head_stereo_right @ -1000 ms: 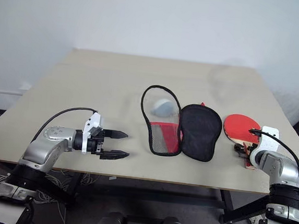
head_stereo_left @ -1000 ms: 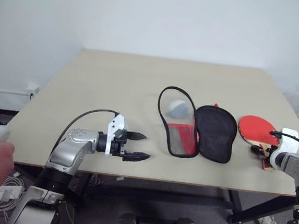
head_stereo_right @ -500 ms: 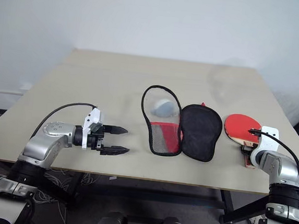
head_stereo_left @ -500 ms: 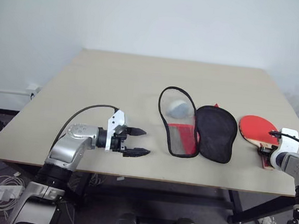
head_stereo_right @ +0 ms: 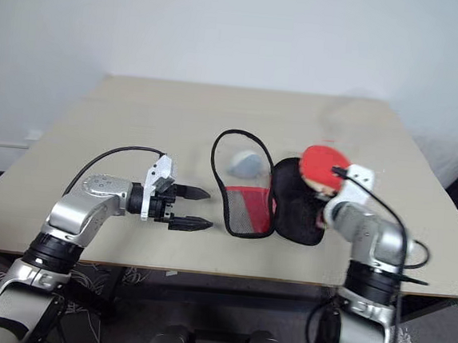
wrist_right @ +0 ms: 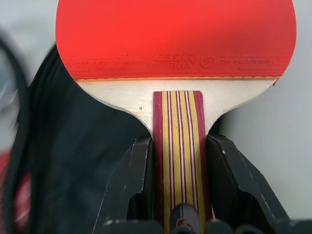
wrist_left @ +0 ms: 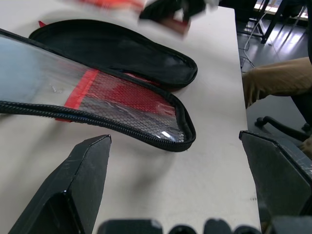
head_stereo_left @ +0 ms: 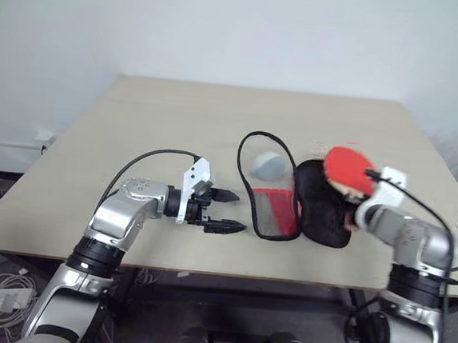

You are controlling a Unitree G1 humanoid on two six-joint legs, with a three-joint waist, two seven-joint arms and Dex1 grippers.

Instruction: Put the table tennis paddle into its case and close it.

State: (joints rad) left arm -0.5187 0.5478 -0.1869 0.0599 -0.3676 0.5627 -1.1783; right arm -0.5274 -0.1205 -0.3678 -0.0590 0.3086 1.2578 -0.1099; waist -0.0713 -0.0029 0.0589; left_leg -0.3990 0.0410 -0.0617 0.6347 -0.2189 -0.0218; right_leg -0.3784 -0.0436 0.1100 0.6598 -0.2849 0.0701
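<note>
The right gripper pinches the striped handle of the table tennis paddle, holding its red face lifted over the black half of the case. The case lies unzipped and spread flat on the table, a whitish-grey lump visible in its clear, mesh-panelled half. The left gripper hovers just beside the case, jaws spread wide and empty

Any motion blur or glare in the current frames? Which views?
Left wrist view: the right gripper and the paddle at the far edge are smeared; the case is sharp, with small glints on its clear panel. Right wrist view: paddle handle crisp, case behind it blurred. Eye views: even lighting, soft shadows on the table, paddle head slightly soft.
</note>
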